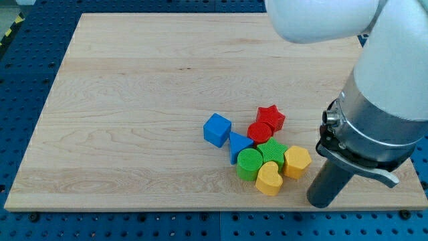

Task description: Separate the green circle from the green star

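Observation:
The green circle (249,163) lies in a tight cluster of blocks at the board's lower right. The green star (273,151) touches it on its upper right. My tip (324,201) is at the view's lower right, a little to the right of the cluster and apart from every block. It stands closest to the yellow hexagon (297,161).
Around the two green blocks are a yellow heart (269,179), a blue triangle (239,144), a blue cube (217,129), a red circle (259,131) and a red star (271,117). The wooden board (134,100) has its bottom edge just below the cluster. The arm's body (381,114) fills the right side.

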